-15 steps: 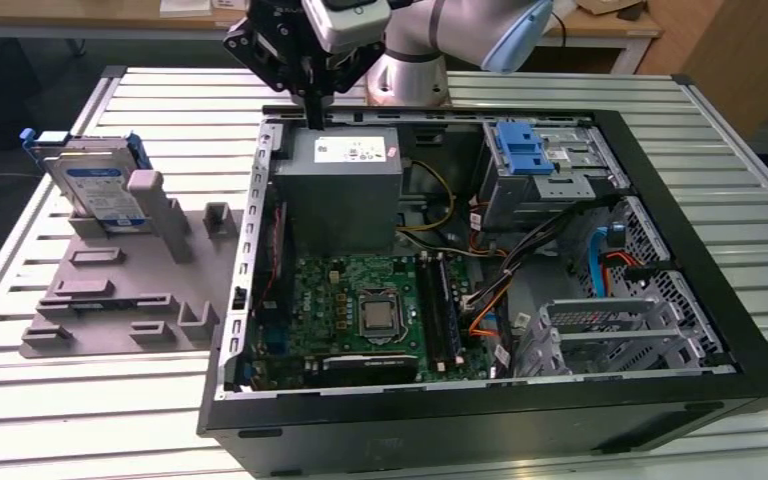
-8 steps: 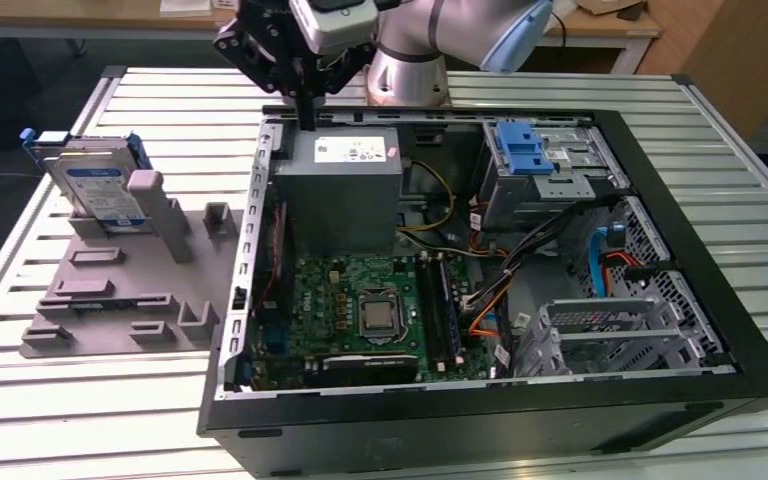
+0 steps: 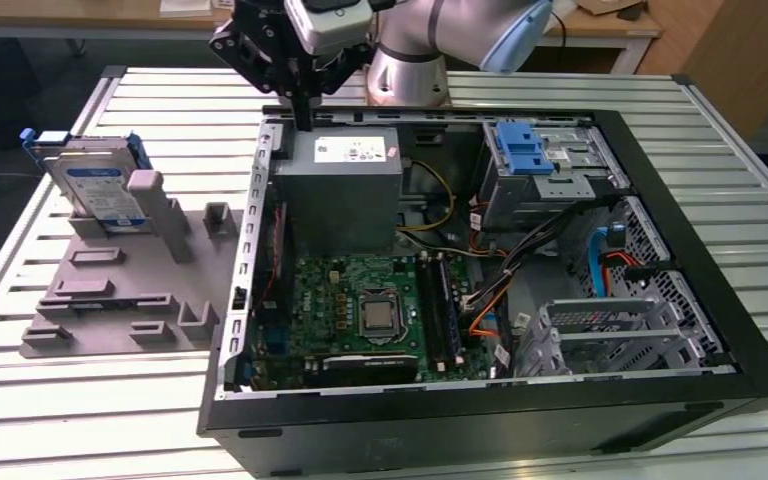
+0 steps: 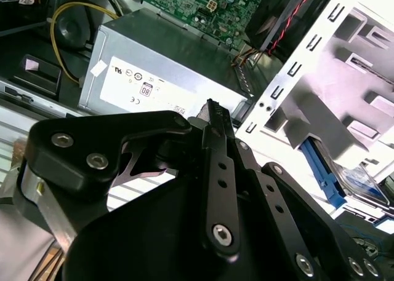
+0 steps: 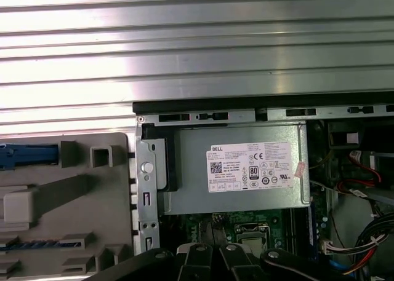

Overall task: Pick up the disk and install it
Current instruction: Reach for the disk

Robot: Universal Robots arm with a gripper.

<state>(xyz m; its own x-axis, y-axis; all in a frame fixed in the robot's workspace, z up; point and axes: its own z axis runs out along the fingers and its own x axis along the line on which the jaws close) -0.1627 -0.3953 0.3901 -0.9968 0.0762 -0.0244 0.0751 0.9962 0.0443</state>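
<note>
Gripper (image 3: pixel 305 122): jaws pressed together, empty; you're above PSU (image 3: pixel 344 190).
Disk (image 3: pixel 101 192): upright in grey fixture (image 3: pixel 117 300), exterior view's left.
Views: exterior view gives label face; first wrist view, blue carrier edge (image 5: pixel 18 156).

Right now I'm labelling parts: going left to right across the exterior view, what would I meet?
disk → power supply → drive bay
</note>
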